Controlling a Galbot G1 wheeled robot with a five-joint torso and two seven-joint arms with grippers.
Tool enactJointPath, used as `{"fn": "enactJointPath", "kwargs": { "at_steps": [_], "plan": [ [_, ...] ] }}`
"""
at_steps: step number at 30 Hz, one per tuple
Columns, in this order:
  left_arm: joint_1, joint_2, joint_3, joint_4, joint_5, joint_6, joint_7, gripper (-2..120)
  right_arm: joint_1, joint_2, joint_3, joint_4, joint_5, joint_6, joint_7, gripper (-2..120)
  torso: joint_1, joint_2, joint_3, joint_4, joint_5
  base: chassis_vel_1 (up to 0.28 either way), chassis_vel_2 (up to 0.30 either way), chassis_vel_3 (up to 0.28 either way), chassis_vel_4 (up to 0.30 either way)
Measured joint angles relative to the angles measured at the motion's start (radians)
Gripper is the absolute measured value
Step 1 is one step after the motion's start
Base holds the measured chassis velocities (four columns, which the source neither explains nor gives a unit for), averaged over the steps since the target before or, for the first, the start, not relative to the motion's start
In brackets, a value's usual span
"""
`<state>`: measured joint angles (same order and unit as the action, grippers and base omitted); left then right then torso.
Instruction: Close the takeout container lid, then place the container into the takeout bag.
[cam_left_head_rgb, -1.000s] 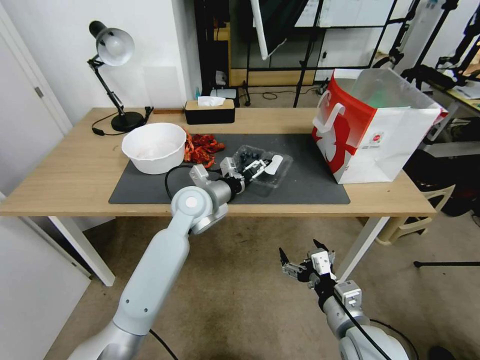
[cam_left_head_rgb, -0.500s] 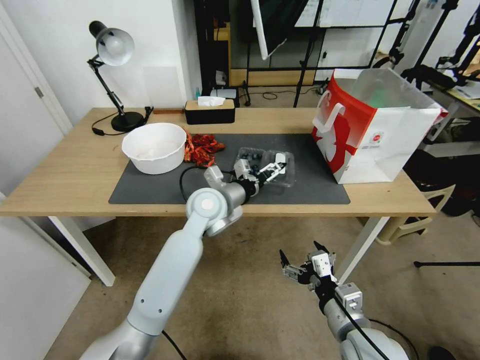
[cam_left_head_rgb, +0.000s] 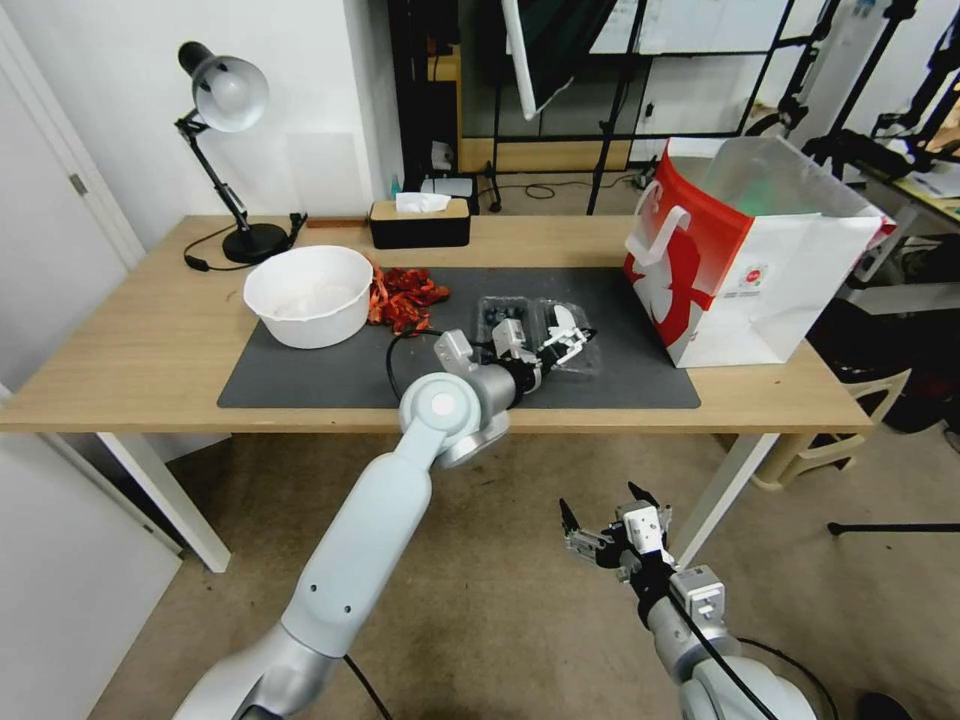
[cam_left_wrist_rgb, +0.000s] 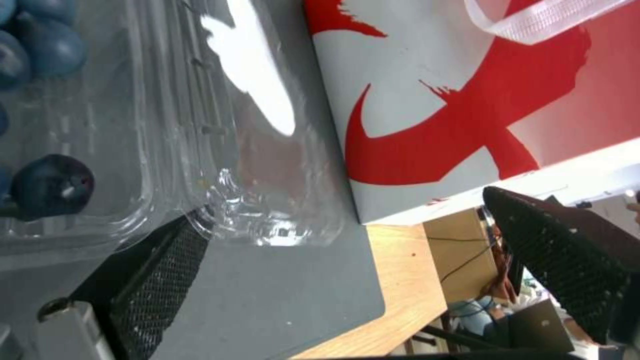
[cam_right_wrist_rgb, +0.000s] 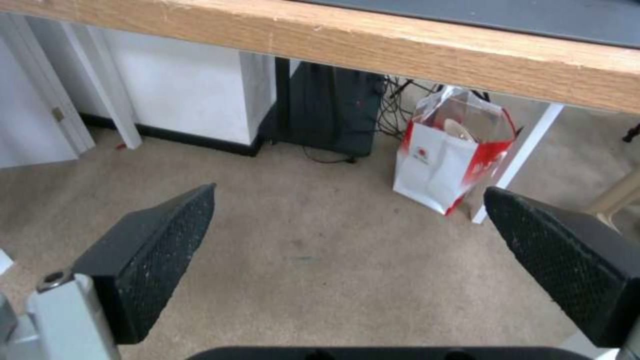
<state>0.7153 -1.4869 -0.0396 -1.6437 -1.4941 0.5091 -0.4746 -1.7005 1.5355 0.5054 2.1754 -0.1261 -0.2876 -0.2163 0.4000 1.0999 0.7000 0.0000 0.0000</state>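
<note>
Since before, left gripper has seemingly neared the lid.

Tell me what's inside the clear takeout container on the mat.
Dark blueberries lie in the takeout container; the left gripper hides part of it. Its lid lies open.

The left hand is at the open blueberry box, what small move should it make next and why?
Probably slide one finger further under the lid and tip it up toward the berries. The left hand is open at the takeout container, and the lid lies flat on the mat, so closing starts with a lift.
</note>
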Motion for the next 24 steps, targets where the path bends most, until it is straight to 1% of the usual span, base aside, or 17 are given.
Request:
{"fn": "enactJointPath", "kwargs": {
  "at_steps": [7, 17, 19, 21, 22, 23, 24],
  "plan": [
    [-0.025, -0.031, 0.022, 0.032, 0.006, -0.001, 0.001, 100, 0.000, 0.009, -0.001, -0.003, -0.005, 0.002, 0.000, 100, 0.000, 0.000, 0.000, 0.0000, 0.0000, 0.000, 0.000, 0.000, 0.000],
    [-0.037, -0.046, 0.044, 0.053, 0.017, -0.007, 0.004, 100, -0.003, 0.012, 0.002, -0.002, -0.006, 0.004, 0.000, 100, 0.000, 0.000, 0.000, 0.0000, 0.0000, 0.000, 0.000, 0.000, 0.000],
    [-0.036, -0.041, 0.044, 0.050, 0.017, -0.007, 0.004, 100, -0.004, 0.012, 0.002, -0.001, -0.006, 0.004, 0.000, 100, 0.000, 0.000, 0.000, -0.0001, 0.0000, 0.000, 0.000, 0.000, 0.000],
    [-0.023, -0.025, 0.044, 0.025, 0.017, -0.005, 0.004, 100, -0.005, 0.013, 0.002, -0.001, -0.007, 0.005, 0.000, 100, 0.000, 0.000, 0.000, 0.0000, -0.0001, 0.000, 0.000, 0.000, 0.000],
    [-0.009, -0.008, 0.043, 0.000, 0.017, -0.001, 0.002, 100, -0.005, 0.013, -0.001, -0.001, -0.008, 0.005, 0.000, 100, 0.000, 0.000, 0.000, 0.0000, -0.0001, 0.000, 0.000, 0.000, 0.000],
    [-0.009, -0.008, 0.043, 0.000, 0.017, -0.001, 0.002, 100, -0.005, 0.013, -0.001, -0.001, -0.008, 0.005, 0.000, 100, 0.000, 0.000, 0.000, 0.0000, -0.0001, 0.000, 0.000, 0.000, 0.000],
    [0.000, 0.001, 0.042, -0.017, 0.017, 0.002, 0.000, 100, -0.005, 0.013, -0.003, -0.001, -0.009, 0.006, 0.000, 100, 0.000, 0.000, 0.000, 0.0001, -0.0001, 0.000, 0.000, 0.000, 0.000]
  ]
}}
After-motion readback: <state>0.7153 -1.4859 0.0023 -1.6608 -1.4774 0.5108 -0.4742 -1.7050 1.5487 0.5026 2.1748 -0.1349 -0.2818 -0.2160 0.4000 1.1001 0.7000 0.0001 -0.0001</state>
